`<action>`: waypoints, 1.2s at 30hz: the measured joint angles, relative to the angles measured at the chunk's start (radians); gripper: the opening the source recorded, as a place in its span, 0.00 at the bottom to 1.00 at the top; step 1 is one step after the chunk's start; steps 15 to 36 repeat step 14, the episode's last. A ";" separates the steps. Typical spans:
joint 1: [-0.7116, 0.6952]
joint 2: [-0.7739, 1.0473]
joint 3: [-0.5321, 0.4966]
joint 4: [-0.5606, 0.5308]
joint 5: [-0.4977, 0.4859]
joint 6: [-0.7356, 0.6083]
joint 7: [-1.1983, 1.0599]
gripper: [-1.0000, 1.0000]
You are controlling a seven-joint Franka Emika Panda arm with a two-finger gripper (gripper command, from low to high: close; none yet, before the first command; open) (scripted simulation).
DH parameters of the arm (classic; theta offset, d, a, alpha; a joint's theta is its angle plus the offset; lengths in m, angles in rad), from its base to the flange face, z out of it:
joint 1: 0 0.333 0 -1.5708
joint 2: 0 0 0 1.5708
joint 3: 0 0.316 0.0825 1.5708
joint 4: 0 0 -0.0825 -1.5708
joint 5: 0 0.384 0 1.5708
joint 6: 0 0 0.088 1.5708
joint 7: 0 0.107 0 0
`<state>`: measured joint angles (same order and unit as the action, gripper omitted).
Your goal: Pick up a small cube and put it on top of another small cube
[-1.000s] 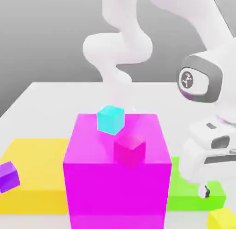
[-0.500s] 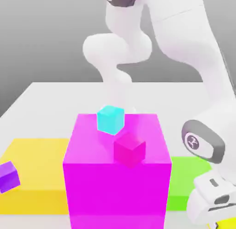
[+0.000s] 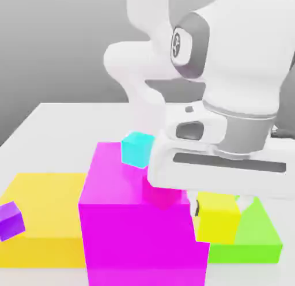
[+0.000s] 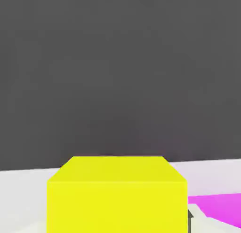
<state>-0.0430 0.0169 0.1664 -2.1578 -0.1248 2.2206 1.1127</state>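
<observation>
Between fingertips, yellow cube (image 3: 218,217) seemingly upright.

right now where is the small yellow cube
In the exterior view's right half, the small yellow cube is held in the jaws, in front of the green slab.

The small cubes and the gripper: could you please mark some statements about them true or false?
1. The gripper holds the small bright-yellow cube. True.
2. The cyan cube lies on the flat yellow slab. False: it is on the big magenta block.
3. The purple cube is at the exterior view's left. True.
4. The small bright-yellow cube is stacked on the cyan cube. False: it is in the gripper.
</observation>
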 joint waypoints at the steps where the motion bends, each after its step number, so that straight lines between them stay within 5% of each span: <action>1: -0.016 -0.036 -0.008 -0.005 0.019 -0.031 -0.008 0.00; 6: -0.044 -0.204 -0.048 -0.038 0.126 -0.178 -0.044 0.00; 10: -0.037 -0.176 -0.041 -0.136 0.153 -0.082 -0.040 0.00; 11: -0.037 -0.165 -0.040 -0.156 0.153 -0.052 -0.039 1.00; 36: -0.037 -0.165 -0.040 -0.156 0.153 -0.052 -0.039 1.00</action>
